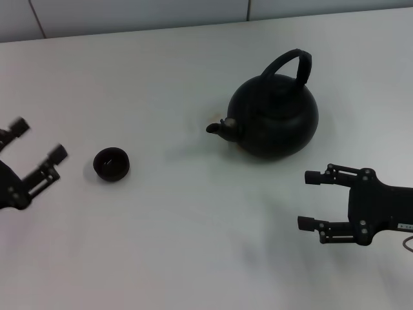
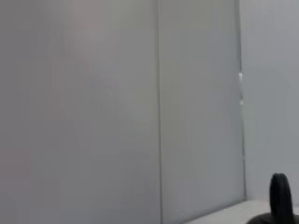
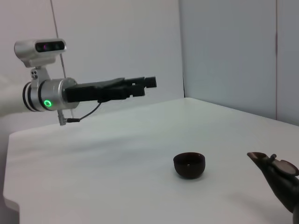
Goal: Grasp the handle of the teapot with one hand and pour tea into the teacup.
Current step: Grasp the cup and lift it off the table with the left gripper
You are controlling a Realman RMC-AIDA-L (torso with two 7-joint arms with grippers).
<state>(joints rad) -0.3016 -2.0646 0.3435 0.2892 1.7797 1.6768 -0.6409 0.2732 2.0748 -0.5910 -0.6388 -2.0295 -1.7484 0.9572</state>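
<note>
The black teapot (image 1: 273, 118) stands upright on the white table at the back right, spout pointing left, its arched handle (image 1: 292, 66) over the top. The handle also shows in the left wrist view (image 2: 280, 193), and the spout in the right wrist view (image 3: 275, 175). The small black teacup (image 1: 111, 164) sits at the left; it also shows in the right wrist view (image 3: 189, 164). My right gripper (image 1: 311, 199) is open and empty, in front of the teapot. My left gripper (image 1: 40, 141) is open and empty at the far left, beside the teacup; it also shows in the right wrist view (image 3: 148, 82).
The white table (image 1: 193, 226) runs back to a pale panelled wall (image 1: 129, 13). The right wrist view shows the table's near-left edge (image 3: 9, 196).
</note>
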